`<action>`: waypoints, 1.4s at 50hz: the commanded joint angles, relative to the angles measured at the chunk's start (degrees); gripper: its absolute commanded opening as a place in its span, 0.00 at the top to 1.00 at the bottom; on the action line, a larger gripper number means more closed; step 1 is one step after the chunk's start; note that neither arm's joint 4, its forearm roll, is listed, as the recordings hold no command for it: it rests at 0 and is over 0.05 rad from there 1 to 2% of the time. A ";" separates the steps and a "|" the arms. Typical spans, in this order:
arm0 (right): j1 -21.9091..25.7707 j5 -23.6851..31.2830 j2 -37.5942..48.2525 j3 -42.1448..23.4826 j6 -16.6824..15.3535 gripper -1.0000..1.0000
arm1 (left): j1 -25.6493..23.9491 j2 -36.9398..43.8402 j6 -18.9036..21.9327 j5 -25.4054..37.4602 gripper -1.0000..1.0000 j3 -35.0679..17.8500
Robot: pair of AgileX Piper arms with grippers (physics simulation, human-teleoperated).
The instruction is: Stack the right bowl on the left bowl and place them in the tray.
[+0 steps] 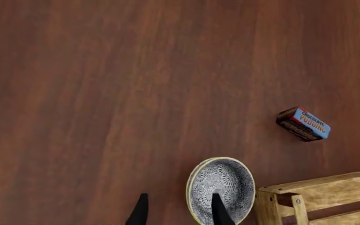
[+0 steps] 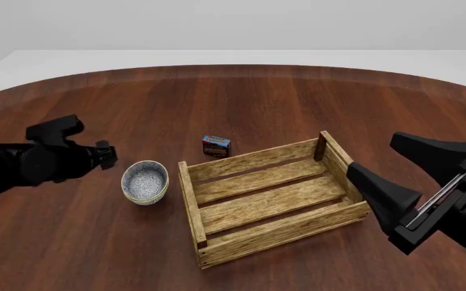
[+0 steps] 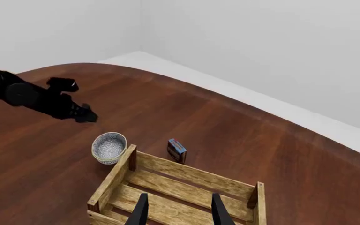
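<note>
Bowls sit nested as one stack on the table, just left of the empty tray — stacking looks done, placing remains. Left end effector hovers beside them, open; right end effector spread wide, holding nothing.

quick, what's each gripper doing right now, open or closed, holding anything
Left gripper: open, holding nothing, beside the bowl.
Right gripper: open, holding nothing, to the right of the tray.
</note>
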 commanded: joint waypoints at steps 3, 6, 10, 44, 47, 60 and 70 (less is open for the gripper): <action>-0.09 -0.21 0.35 0.03 -0.16 0.00 | 1.20 -3.87 4.27 1.80 0.00 1.00; -0.13 -0.19 0.30 0.03 -0.20 0.00 | 1.85 -4.92 5.69 2.12 0.00 1.18; -0.18 -0.37 0.45 0.09 -0.17 0.00 | 0.24 -6.56 4.12 2.22 0.00 2.37; -0.34 -0.25 0.08 0.17 -0.30 0.00 | -7.17 -9.87 10.91 6.67 0.00 3.94; -0.35 -0.23 0.02 0.19 -0.30 0.00 | -7.50 -9.87 11.68 6.90 0.00 3.86; -0.55 -0.07 -0.17 0.14 -0.34 0.00 | -7.36 -6.99 15.38 8.19 0.00 1.00; -0.70 -0.10 -0.17 0.13 -0.38 0.00 | -6.04 -4.55 19.72 8.20 0.00 0.06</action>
